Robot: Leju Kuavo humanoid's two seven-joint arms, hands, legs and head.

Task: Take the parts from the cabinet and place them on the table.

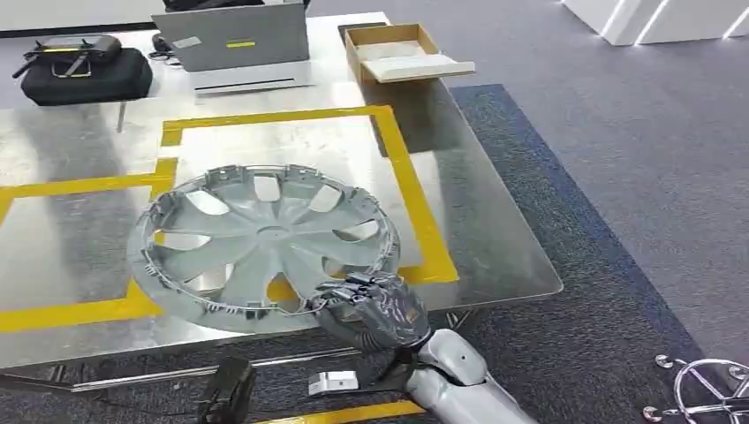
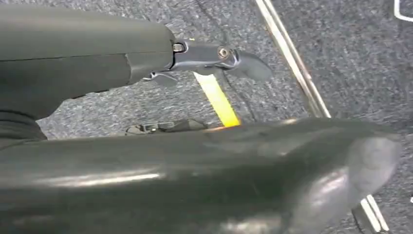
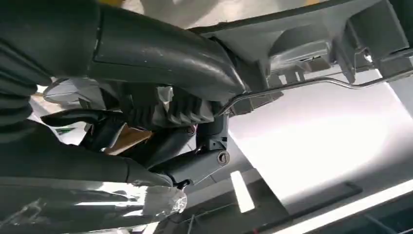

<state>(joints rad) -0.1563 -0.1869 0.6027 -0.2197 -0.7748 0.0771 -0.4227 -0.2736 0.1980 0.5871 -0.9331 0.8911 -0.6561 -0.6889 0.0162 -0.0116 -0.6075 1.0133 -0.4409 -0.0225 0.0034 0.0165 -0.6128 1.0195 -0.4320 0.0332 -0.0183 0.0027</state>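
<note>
One round grey plastic hubcap (image 1: 265, 247) lies on the shiny metal table (image 1: 495, 230), rim gripped by the right hand (image 1: 375, 305).

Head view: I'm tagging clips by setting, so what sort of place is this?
Probably an indoor robot test area: a metal table marked with yellow tape, grey carpet, and a laptop. The right hand grips a hubcap.

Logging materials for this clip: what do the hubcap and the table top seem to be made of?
Hubcap: probably moulded plastic with matte silver-grey paint, going by its thin spokes and clipped rim. Table: seemingly brushed metal sheet, which reflects light dully, marked with yellow tape.
</note>
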